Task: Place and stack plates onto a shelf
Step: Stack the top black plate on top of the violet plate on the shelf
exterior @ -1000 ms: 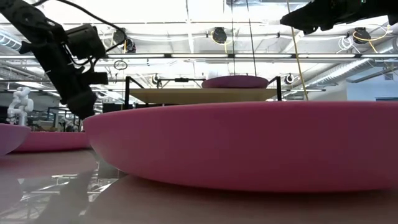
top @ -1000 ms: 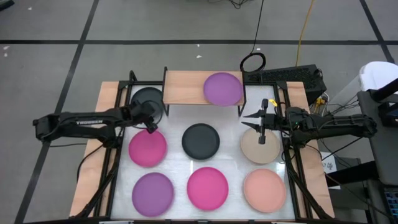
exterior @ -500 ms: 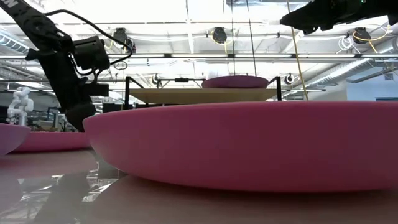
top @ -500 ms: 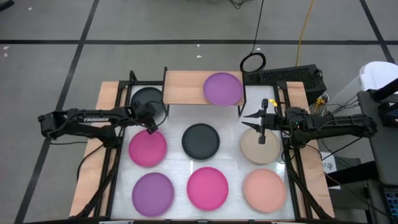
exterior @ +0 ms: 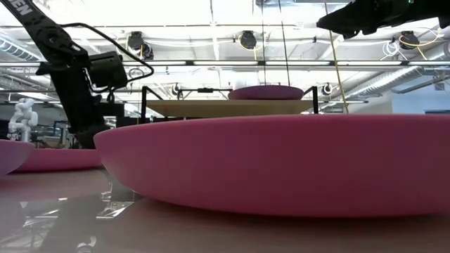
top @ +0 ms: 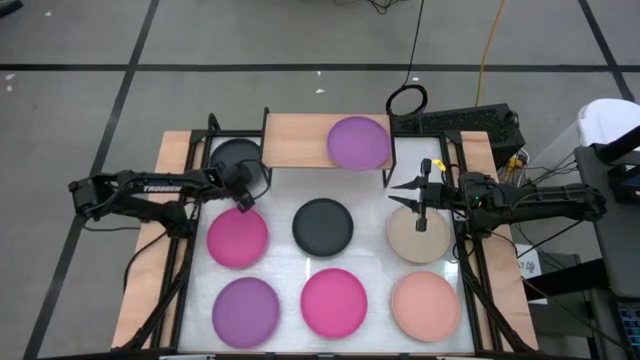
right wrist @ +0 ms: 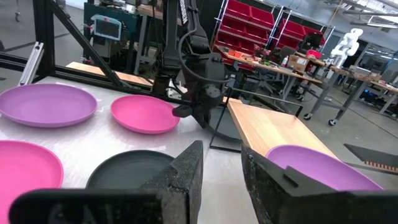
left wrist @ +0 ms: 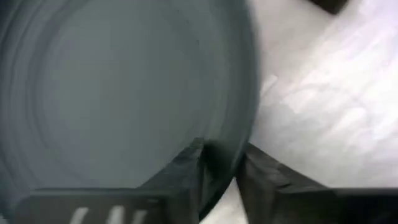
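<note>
The left hand (top: 243,196) was at the back left of the counter (top: 370,262), closing on the rim of the dark grey plate (top: 236,160) that lay beside the left end of the shelf (top: 295,141). In the left wrist view its two dark fingers (left wrist: 186,171) straddled that rim, one inside the plate (left wrist: 118,93) and one outside over the white surface (left wrist: 336,93).

The right hand (top: 421,207) hovered above the beige plate (top: 417,238) at the counter's right side, holding nothing; its fingers (right wrist: 180,174) stood a little apart, with only a narrow gap between them.

A purple plate (top: 358,142) sat on the right half of the light-wood shelf. On the counter in front of it, a magenta plate (top: 237,238), a second dark grey plate (top: 322,226) and the beige one formed a middle row, each apart from the next. Nearer the front edge lay another purple plate (top: 245,311), another magenta plate (top: 334,302) and a salmon plate (top: 425,306).

In the low view the front magenta plate (exterior: 281,165) filled most of the foreground, with the shelf (exterior: 228,107) and its purple plate (exterior: 266,92) showing behind it.
</note>
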`<action>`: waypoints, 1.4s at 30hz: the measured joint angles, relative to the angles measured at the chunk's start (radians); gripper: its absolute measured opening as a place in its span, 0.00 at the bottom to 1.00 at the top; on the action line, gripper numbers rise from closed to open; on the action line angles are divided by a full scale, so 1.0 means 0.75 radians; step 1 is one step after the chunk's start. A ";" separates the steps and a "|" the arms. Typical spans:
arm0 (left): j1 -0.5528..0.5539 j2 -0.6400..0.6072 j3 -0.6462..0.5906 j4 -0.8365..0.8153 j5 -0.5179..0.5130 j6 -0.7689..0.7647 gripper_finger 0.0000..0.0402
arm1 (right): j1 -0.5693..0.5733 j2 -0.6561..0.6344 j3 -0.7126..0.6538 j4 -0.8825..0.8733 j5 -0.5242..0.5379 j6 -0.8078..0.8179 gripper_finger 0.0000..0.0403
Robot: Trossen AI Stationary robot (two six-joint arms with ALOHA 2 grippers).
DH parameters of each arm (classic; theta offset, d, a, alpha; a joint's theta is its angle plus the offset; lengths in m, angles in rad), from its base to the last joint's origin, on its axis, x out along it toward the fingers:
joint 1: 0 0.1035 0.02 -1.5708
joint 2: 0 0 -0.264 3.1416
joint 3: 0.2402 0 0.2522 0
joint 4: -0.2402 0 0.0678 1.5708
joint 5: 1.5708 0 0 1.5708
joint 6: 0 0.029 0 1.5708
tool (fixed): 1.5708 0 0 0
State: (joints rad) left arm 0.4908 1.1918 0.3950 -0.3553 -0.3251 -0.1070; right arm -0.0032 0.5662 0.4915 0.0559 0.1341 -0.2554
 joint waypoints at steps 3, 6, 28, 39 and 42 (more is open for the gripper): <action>0.000 -0.018 0.014 0.011 -0.020 0.015 0.06 | 0.000 0.000 0.000 0.000 0.000 0.000 0.23; -0.001 -0.043 0.053 0.004 -0.020 0.006 0.03 | 0.000 0.000 0.000 0.000 0.000 0.000 0.23; -0.038 -0.161 0.844 -0.369 -0.335 0.233 0.03 | 0.000 -0.001 0.000 -0.031 0.000 0.010 0.23; -0.274 0.147 1.204 -0.281 -0.334 0.434 0.03 | 0.000 -0.001 0.000 -0.030 0.106 0.007 0.23; -0.325 0.255 1.289 -0.276 -0.329 0.466 0.03 | 0.000 -0.001 0.000 -0.029 0.106 0.006 0.23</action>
State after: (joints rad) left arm 0.2467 1.3834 1.3615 -0.5625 -0.5718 0.2423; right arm -0.0032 0.5656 0.4915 0.0340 0.2134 -0.2508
